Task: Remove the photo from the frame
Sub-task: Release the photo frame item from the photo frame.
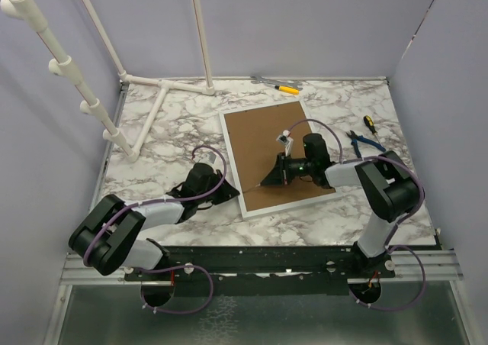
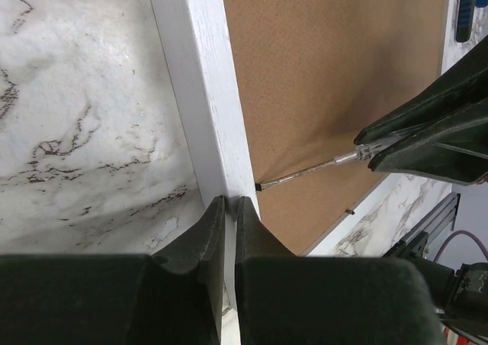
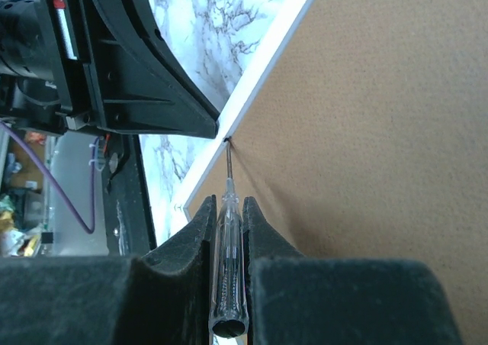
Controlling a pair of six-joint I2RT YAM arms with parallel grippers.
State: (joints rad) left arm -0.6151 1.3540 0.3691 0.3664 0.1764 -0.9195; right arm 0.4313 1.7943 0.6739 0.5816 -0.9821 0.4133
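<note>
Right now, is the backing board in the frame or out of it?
In. The brown backing board lies flat inside the white frame, and the screwdriver tip only touches its edge.

On the white marble-patterned counter [image 1: 175, 143], a white plastic pipe stand [image 1: 164, 93] fills the upper left. A yellow-handled tool [image 1: 287, 89] lies top centre, with blue-handled pliers [image 1: 364, 141] and a black-and-yellow screwdriver [image 1: 369, 124] at right. A clear-handled screwdriver [image 3: 229, 276] shows bottom centre in the right wrist view.

The left pincer [image 2: 230, 205] is closed over the white frame [image 2: 200, 93] rail on the marble table [image 2: 76, 116]. The right pincer [image 2: 369, 148] grips a thin screwdriver [image 2: 305, 172], its tip at the rail's inner edge against the brown backing board [image 2: 335, 62].
</note>
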